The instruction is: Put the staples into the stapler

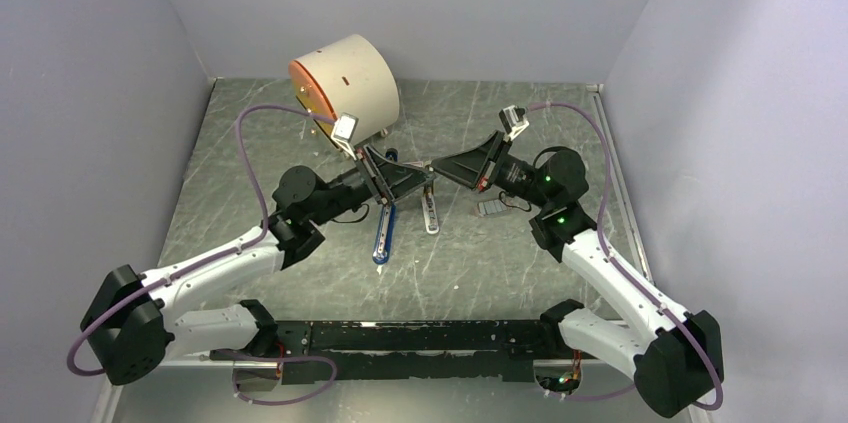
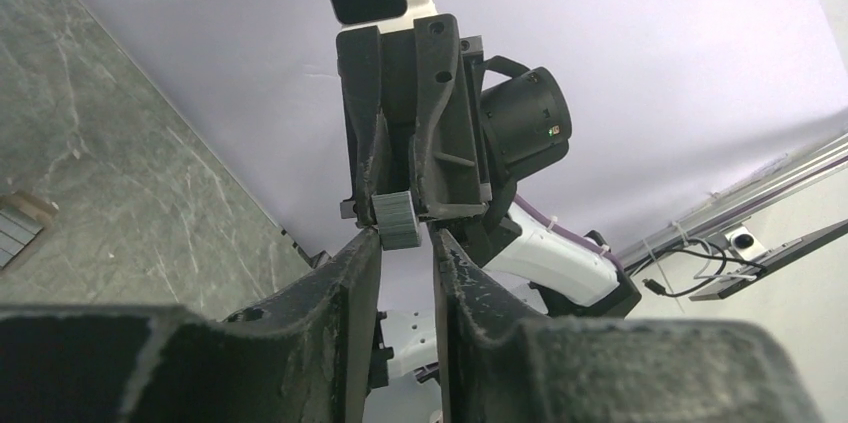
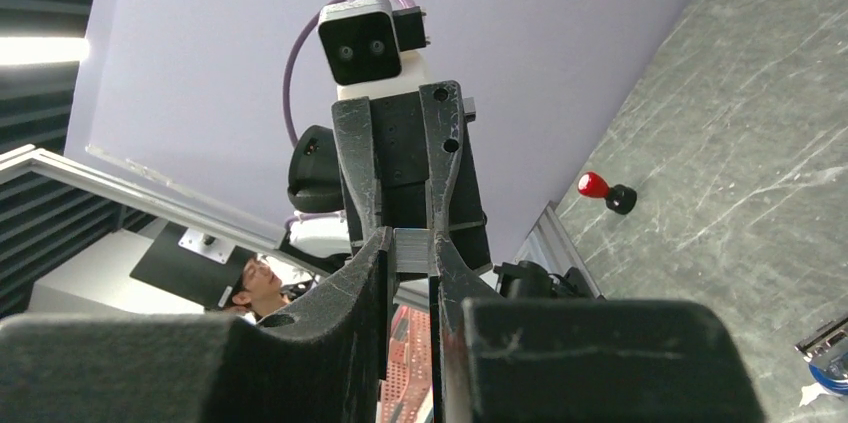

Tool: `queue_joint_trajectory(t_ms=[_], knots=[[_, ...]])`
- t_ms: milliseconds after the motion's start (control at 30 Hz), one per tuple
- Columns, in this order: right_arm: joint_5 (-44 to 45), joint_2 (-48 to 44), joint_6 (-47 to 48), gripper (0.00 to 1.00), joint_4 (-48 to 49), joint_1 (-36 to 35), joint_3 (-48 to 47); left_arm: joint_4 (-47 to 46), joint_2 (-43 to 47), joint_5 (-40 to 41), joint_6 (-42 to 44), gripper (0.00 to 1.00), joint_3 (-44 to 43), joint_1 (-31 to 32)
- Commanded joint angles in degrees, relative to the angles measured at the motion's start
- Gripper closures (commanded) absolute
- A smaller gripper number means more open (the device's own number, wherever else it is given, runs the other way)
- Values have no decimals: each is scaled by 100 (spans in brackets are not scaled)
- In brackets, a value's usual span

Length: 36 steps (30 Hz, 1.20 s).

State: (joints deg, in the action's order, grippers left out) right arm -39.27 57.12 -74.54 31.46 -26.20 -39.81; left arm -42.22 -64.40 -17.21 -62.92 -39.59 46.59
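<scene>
1. The staples [image 2: 398, 220] are a short ribbed grey strip. They are held off the table at the middle of the top view, where the two claws meet tip to tip.
2. The right claw [image 3: 410, 239] is closed on the strip, which fills the gap between its fingertips in its own wrist view.
3. The left claw [image 2: 406, 239] has a finger on either side of the same strip, with a narrow gap. I cannot tell whether it presses on the strip.
4. The stapler [image 1: 384, 233] lies on the table [image 1: 500, 273] just below the claws in the top view, its blue body pointing toward the lower edge. Its silver channel [image 1: 431, 213] lies just to the right. Both are partly hidden under the claws.
5. A flat grey pack [image 1: 492, 208] lies right of the channel, beside the right arm.
6. A beige drum [image 1: 350, 83] with an orange face lies on its side at the upper left of the table.
</scene>
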Motion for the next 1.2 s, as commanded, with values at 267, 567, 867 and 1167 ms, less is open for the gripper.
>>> queue_joint_trajectory(t_ms=[267, 567, 867, 1167], knots=[[-100, -129, 125, 81, -134, 71, -10, -428, -36, -185, 66, 77, -128, -68], [-134, -149, 123, 81, -129, 81, 9, -235, 14, -203, 192, 62, -222, -106], [-140, -178, 177, 81, -184, 87, 35, -351, -105, -279, 131, 73, -220, -148], [-99, -186, 291, 80, -369, 110, 87, -235, -70, -350, 281, 78, -276, -194]])
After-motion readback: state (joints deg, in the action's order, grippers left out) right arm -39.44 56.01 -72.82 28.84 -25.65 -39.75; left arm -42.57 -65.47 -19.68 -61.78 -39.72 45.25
